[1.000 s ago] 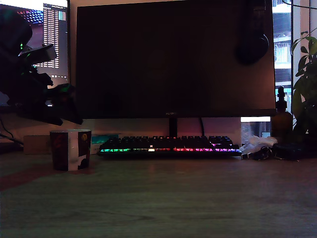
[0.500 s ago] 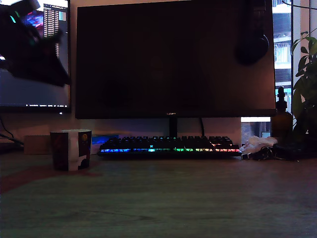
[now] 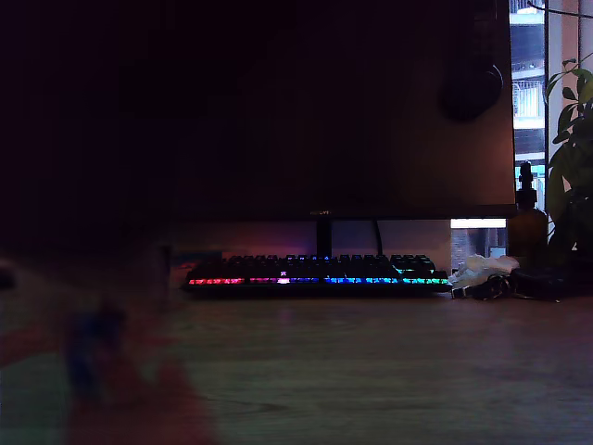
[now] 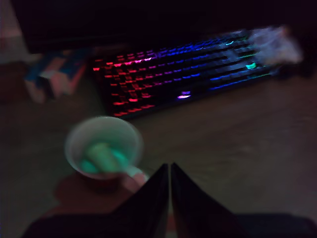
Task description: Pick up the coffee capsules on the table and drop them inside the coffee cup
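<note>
In the wrist view the coffee cup (image 4: 104,148) is seen from above, its white inside lit greenish. A pale rounded shape (image 4: 101,157) lies in it, probably a coffee capsule, too blurred to tell for sure. My gripper (image 4: 170,168) hangs above the table just beside the cup's rim. Its two dark fingers are pressed together with nothing between them. In the exterior view a dark blurred mass (image 3: 83,185) fills the exterior view's left half and hides the cup. No capsule shows on the table.
A backlit keyboard (image 3: 315,273) lies beyond the cup, under a dark monitor (image 3: 371,111). Small boxes (image 4: 52,74) sit beside the keyboard. A bottle (image 3: 526,222), a plant (image 3: 570,158) and crumpled white wrapping (image 3: 482,269) crowd the exterior view's right.
The arm moved down from above the cup and came close to the exterior camera. It now blots out that view's left side and the cup, which showed before.
</note>
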